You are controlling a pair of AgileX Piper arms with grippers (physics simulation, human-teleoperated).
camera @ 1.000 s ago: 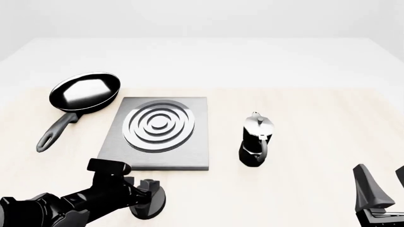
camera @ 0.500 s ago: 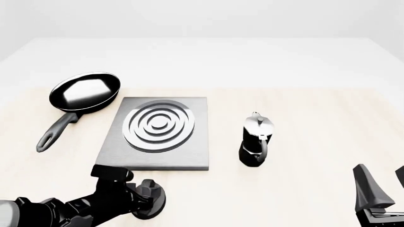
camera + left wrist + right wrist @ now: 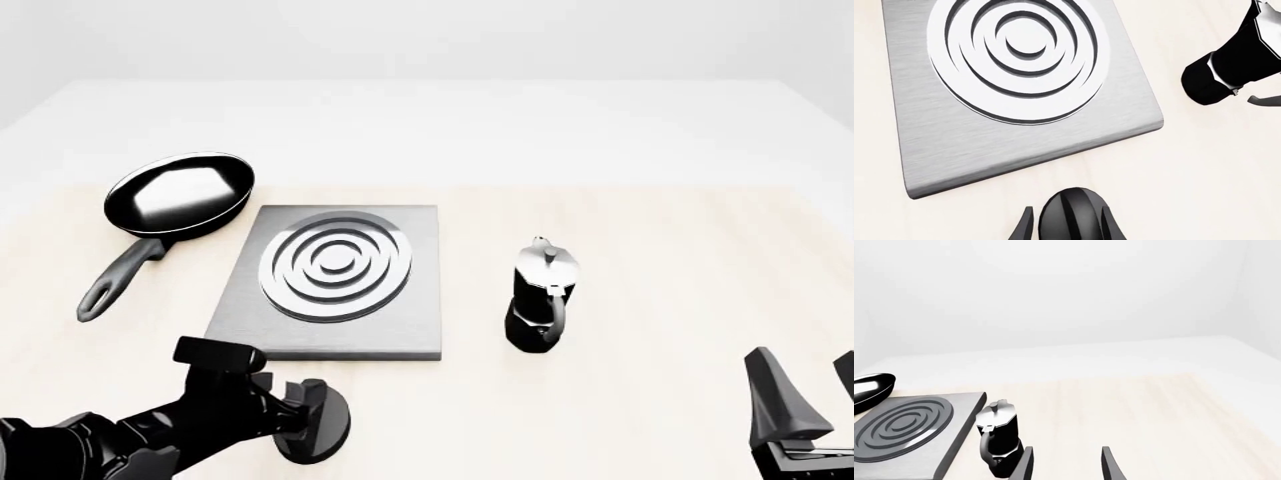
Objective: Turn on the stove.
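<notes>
Front view: left claw (image 3: pixel 296 422) grips knob (image 3: pixel 320 432) beside stove (image 3: pixel 334 345).

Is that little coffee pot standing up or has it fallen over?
Upright. The moka pot stands on its base on the table, lid knob on top, just right of the stove, apart from it.

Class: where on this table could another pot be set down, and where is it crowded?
Free: the table to the right of the moka pot, and the far strip behind the stove and frying pan. Crowded: the near left, where the left hand is at the knob.
</notes>
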